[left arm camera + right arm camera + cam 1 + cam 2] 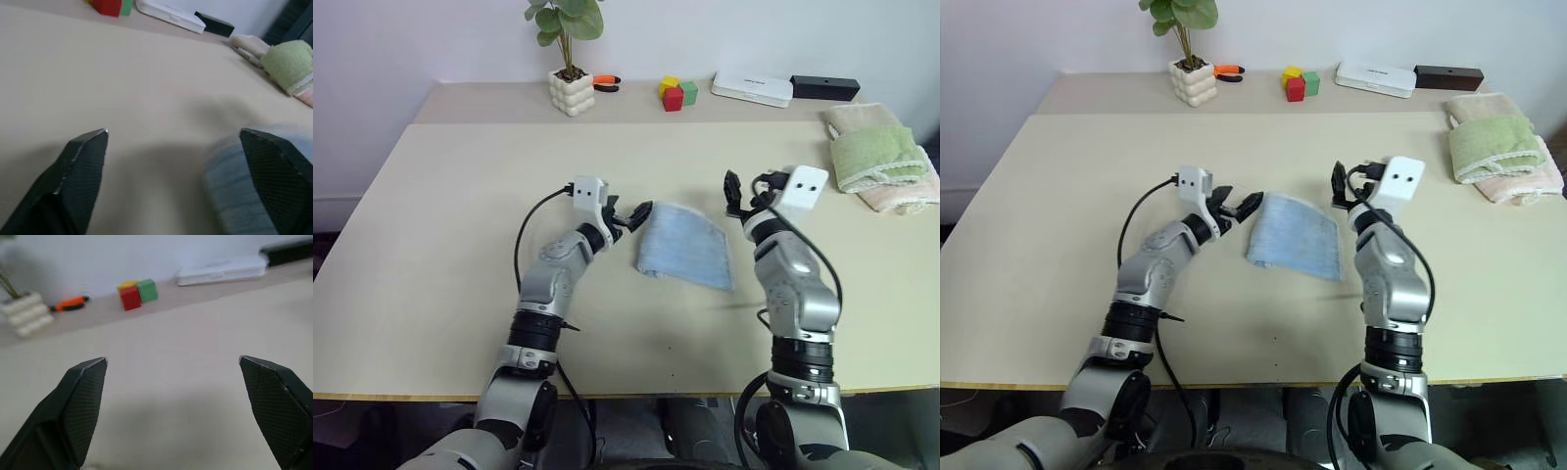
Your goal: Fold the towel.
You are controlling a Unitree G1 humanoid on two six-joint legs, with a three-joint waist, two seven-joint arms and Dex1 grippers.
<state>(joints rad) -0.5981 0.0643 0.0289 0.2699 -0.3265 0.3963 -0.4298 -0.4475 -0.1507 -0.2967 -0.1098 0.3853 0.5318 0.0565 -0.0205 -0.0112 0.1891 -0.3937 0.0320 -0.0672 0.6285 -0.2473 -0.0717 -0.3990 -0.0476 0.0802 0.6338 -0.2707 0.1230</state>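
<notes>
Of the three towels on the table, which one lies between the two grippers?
The light blue towel, folded at mid-table; the green towel and the pink towel are stacked at the far right.

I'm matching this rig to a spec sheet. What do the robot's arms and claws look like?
Both arms are silver-grey metal segments joined by black rings, with black cables looping alongside. Each wrist carries a white boxy camera housing with dark dots. The left claw and right claw each have two black pointed fingers with a fine cross-hatched texture.

My head stereo pair looks down and forward over the table (431,215), both eyes sharing it. Wrist cams sit low, near the tabletop, both catching the coloured blocks (138,293).
</notes>
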